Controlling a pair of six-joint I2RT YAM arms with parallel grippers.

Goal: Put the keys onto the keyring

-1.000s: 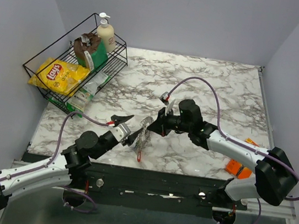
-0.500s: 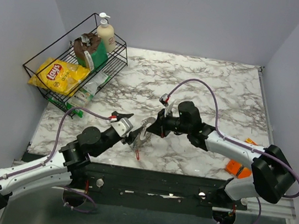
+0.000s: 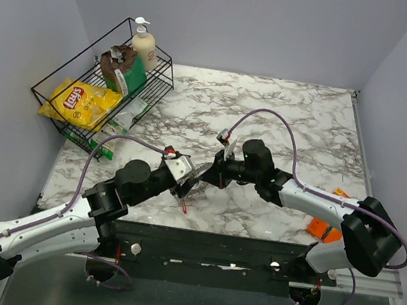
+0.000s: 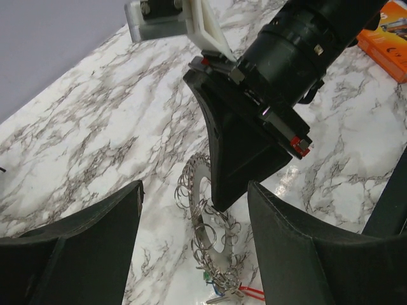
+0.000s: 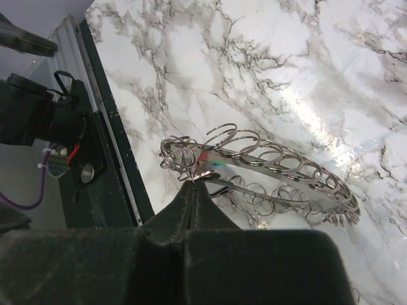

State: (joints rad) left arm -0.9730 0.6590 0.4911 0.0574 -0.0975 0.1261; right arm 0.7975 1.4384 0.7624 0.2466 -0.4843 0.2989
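While the right gripper point(image 5: 194, 183) pinches the rim of the keyring point(image 5: 273, 168), jaws shut on it and lifting that side off the marble, the left gripper point(image 3: 183, 184) hangs just beside it, jaws wide and holding nothing. Green, blue and red keys point(image 4: 219, 291) cluster at the ring's near end; whether they're threaded on or only lying against it, I can't tell from here. So threading looks underway, not finished. Readable writing: only "Lay's" on the yellow chip bag point(image 3: 76, 98).

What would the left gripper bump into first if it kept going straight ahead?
The left gripper would probably meet the right gripper first, ahead of the keyring it pinches; depth is unclear.
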